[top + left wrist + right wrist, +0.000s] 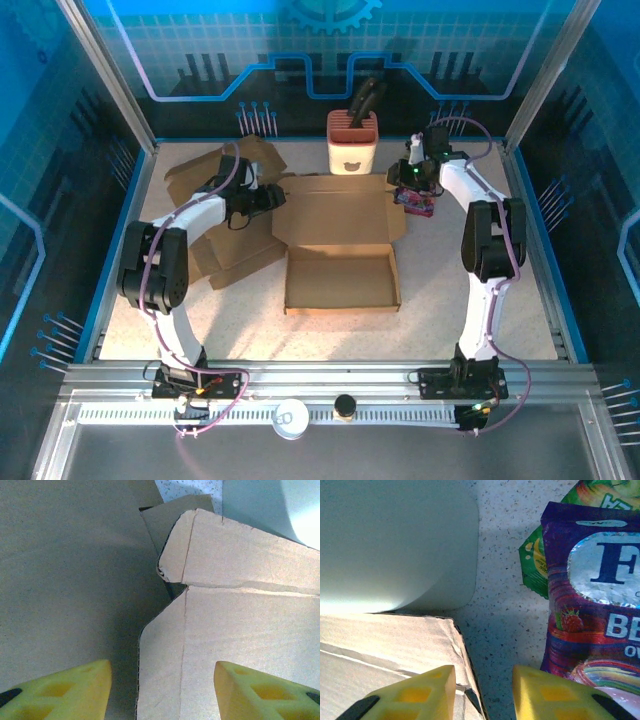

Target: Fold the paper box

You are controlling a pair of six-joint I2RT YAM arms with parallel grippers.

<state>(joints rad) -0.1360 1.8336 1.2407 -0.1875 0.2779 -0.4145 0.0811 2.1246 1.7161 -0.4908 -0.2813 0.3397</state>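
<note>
1. In the middle of the speckled white table (330, 335), a brown corrugated paper box (340, 222). Near part already standing as a shallow tray, far part lying flat as a wide open lid panel with side flaps.
2. Probably very light and thin. Stiff across each panel, but easy to bend along the scored lines.
3. Likely to slide on the table if pushed from one side only, and to crease or tear if squeezed hard.
4. Better to take hold at the edges and flap corners of the lid, close to a crease, and not in the middle of a panel.
5. At the left end of the lid, the left gripper (162, 695). Yellow jaws spread wide, with the edge of a side flap lying between them and not pinched.
6. At the far right corner of the lid, the right gripper (484, 695). Jaws closer together but with a gap, one finger over the cardboard corner. Cannot tell whether it touches the cardboard.
7. Inside the tray, nothing.
8. Just beyond the far edge of the lid, a cream rounded holder with a pink ribbed top (352, 140), with dark utensil handles standing in it.
9. Right of the lid, just beside the right gripper, a purple snack packet (590, 595) lying partly over a green packet (535, 560).
10. Left of the box, loose brown cardboard sheets (225, 258).
</note>
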